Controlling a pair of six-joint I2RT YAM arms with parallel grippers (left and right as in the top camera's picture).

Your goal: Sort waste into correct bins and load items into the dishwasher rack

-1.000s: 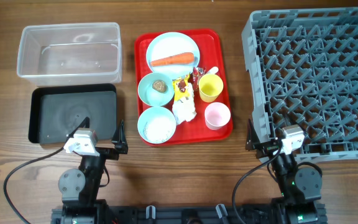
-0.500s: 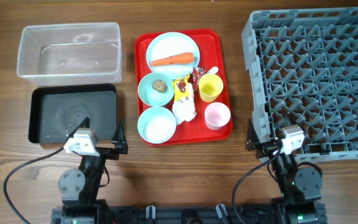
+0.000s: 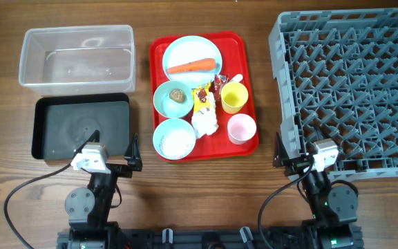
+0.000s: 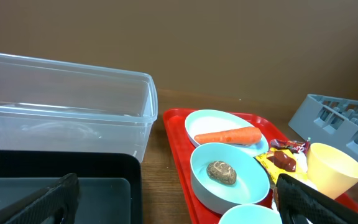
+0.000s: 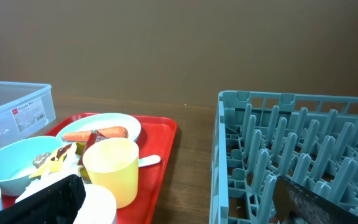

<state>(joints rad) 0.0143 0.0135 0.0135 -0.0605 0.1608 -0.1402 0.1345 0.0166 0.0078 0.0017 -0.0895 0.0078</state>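
Observation:
The red tray [image 3: 249, 76] holds a light blue plate [image 3: 192, 50] with the orange carrot [image 3: 192, 66], a bowl [image 3: 166, 104] with the brown lump [image 3: 177, 95], and a bowl [image 3: 159, 142] of white rice grains [image 3: 174, 140]. Also on it are the snack wrappers [image 3: 202, 97], white tissue [image 3: 205, 123], yellow cup [image 3: 234, 97], pink cup [image 3: 241, 128] and white spoon [image 3: 232, 80]. The clear tub [image 3: 77, 57] and black tray [image 3: 81, 128] lie at left. The grey rack [image 3: 351, 90] is at right. My left gripper [image 3: 114, 147] and right gripper [image 3: 301, 153] are open and empty at the front.
In the left wrist view the tub [image 4: 67, 102], black tray [image 4: 61, 180], carrot [image 4: 227, 135] and lump [image 4: 221, 172] lie ahead of my left gripper [image 4: 179, 205]. In the right wrist view the yellow cup [image 5: 112, 168] and rack [image 5: 297, 155] flank my right gripper [image 5: 179, 202].

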